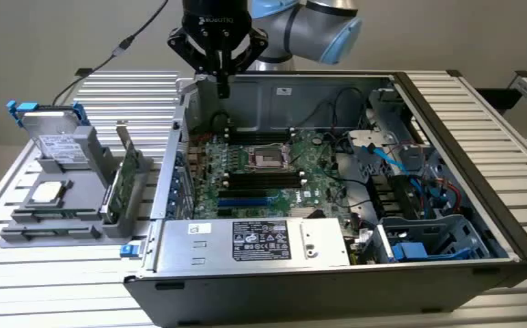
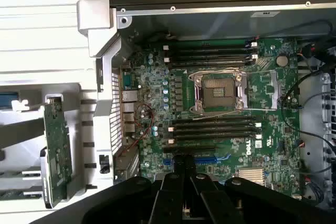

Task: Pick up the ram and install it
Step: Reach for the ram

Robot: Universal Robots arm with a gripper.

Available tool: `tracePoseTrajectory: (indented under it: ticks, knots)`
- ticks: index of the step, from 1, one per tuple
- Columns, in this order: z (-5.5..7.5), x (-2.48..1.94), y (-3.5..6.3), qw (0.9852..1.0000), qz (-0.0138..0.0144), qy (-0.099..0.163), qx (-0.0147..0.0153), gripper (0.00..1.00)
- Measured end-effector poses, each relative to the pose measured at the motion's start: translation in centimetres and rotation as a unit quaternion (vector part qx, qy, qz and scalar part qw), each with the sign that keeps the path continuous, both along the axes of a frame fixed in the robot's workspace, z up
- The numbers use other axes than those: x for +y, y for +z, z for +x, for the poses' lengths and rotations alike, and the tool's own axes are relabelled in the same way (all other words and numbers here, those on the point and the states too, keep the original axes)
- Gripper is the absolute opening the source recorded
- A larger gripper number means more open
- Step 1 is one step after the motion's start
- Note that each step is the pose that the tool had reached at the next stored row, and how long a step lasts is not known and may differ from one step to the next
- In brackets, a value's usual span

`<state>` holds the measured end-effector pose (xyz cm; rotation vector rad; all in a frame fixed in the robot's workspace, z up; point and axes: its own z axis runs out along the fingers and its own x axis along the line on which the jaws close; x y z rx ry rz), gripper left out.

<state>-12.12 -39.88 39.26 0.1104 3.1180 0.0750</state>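
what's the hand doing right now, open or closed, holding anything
Hand: closed, fingers pressed together over the open computer case, with nothing visible between them.

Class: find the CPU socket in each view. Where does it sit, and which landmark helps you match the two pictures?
Exterior view: CPU socket sits in the middle of the motherboard.
Wrist view: CPU socket lies between two banks of black slots.
Shared landmark: the green card standing outside the case.
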Motion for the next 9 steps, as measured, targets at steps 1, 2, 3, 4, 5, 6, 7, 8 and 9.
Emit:
tracePoseTrajectory:
  ticks: [1, 2, 3, 4, 5, 6, 7, 8, 9]
  knots:
    - [0.00, 0.00, 0.00, 1.0000, 0.0000, 0.000, 0.0000, 0.10]
    - [0.00, 0.00, 0.00, 1.0000, 0.0000, 0.000, 0.0000, 0.10]
    - [0.00, 0.00, 0.00, 1.0000, 0.0000, 0.000, 0.0000, 0.10]
    - [0.00, 0.00, 0.00, 1.0000, 0.0000, 0.000, 0.0000, 0.10]
    - [0.00, 0.00, 0.00, 1.0000, 0.0000, 0.000, 0.0000, 0.10]
    - [0.00, 0.00, 0.00, 1.0000, 0.0000, 0.000, 0.0000, 0.10]
    - [0.00, 0.00, 0.00, 1.0000, 0.0000, 0.000, 0.0000, 0.10]
    - [-0.08, 0.00, 0.01, 1.0000, -0.0001, 0.000, 0.0000, 0.10]
    - [-0.47, 0.00, 0.01, 1.0000, -0.0001, 0.000, 0.0000, 0.10]
